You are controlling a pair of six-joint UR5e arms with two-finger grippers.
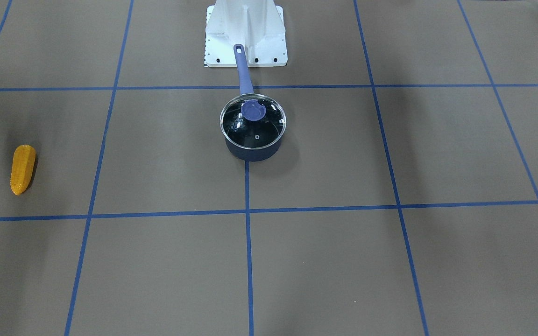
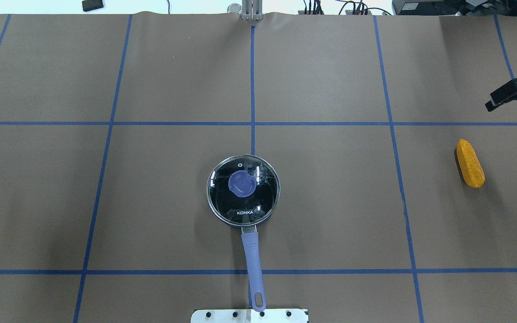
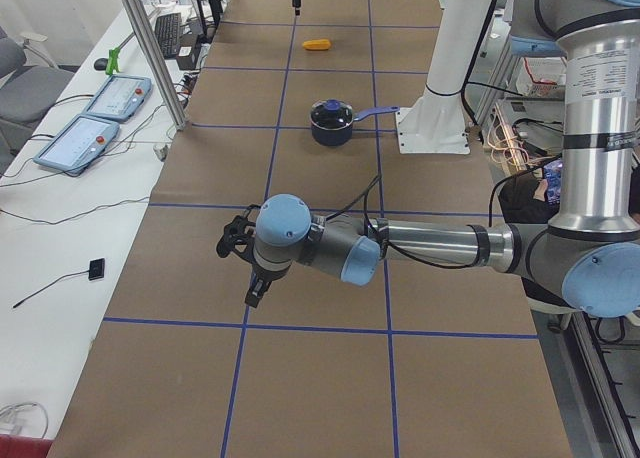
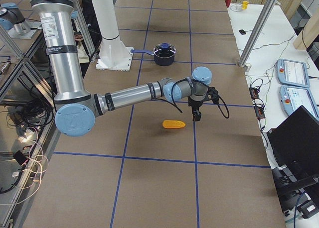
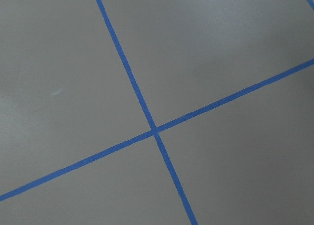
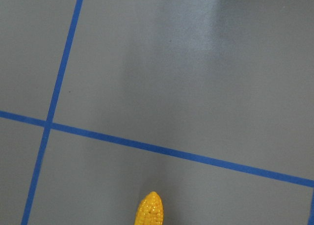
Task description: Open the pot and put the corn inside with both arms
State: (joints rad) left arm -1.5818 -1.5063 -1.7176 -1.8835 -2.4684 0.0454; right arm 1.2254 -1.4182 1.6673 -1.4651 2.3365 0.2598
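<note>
Pot — lidded, centre; corn laid right, presumably for right gripper; left gripper well apart — both grippers' jaws are wide open.

The light is bright and even, and it comes from above. Small white spots shine on the lid. The pot has a soft shadow beside it. The corn has a thin dark shadow along one side. Wide, faint grey shadows lie on the table. Both wrist pictures look a bit soft. The others are sharp.
</note>
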